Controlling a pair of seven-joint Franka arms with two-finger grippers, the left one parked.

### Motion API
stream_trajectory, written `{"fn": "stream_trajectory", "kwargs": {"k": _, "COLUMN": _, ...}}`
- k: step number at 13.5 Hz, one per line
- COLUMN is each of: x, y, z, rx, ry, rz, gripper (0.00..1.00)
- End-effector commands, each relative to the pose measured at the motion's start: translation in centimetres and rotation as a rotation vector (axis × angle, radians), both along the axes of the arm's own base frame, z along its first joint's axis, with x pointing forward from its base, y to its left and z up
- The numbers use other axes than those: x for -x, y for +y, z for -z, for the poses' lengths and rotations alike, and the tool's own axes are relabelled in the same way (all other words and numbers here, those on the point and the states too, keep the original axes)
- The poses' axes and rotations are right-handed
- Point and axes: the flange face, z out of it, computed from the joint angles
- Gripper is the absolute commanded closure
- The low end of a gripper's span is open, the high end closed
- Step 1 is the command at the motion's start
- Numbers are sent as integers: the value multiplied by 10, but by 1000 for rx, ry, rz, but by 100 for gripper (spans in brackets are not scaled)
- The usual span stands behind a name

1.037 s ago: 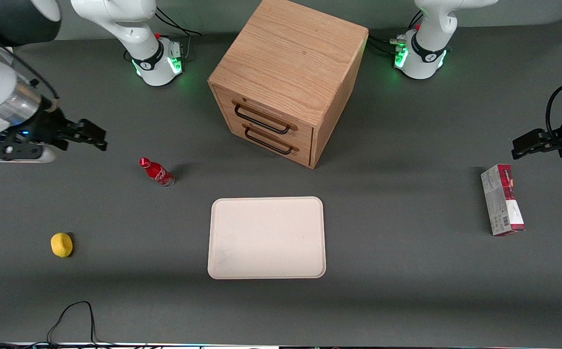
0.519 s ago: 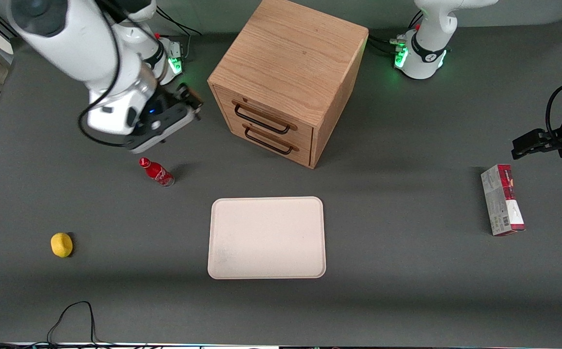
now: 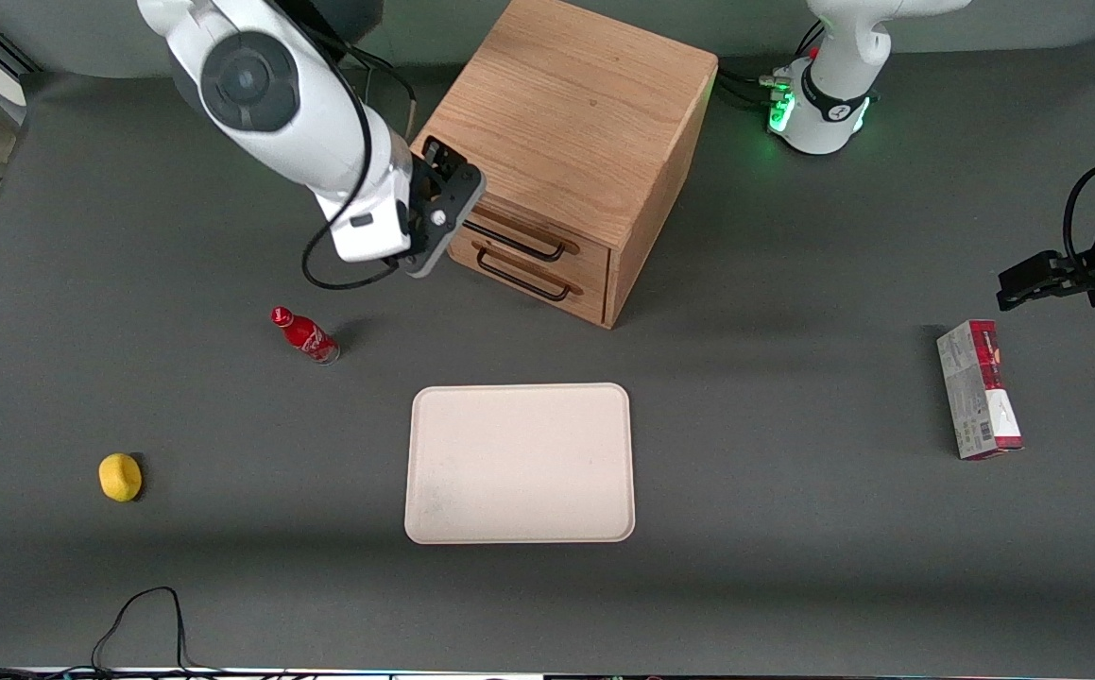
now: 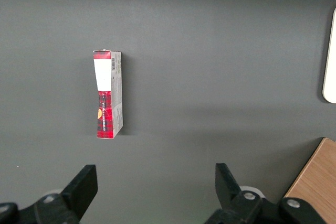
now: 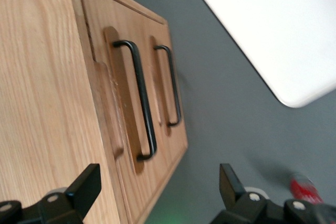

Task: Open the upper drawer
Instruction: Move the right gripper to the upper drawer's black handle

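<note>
The gripper has swung in from the working arm's end of the table and is now hovering in front of the upper drawer, near the end of its black handle (not touching). Its fingers are spread wide, holding nothing. The drawer is sitting shut in the oak cabinet. Nearer the front camera than the gripper, a red bottle and a cream tray are lying.

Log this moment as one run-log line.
phase: approach | gripper: open, at cabinet front corner, nothing held | upper drawer: closed, handle ungrasped | lower drawer: closed
</note>
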Motion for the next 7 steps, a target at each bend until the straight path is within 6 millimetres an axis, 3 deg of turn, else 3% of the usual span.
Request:
{"fn": "stream_trajectory", "kwargs": {"k": 1, "x": 6, "y": 6, "z": 32, "rx": -68, "ry": 4, "rz": -57, "gripper": 0}}
{"fn": "stream_trajectory", "kwargs": {"k": 4, "x": 10, "y": 8, "z": 67, "rx": -80, "ry": -8, "rz": -78, "gripper": 0}}
{"fn": "stream_trajectory", "kwargs": {"k": 7, "x": 12, "y": 7, "z": 90, "rx": -90, "ry": -26, "rz": -91, "gripper": 0}}
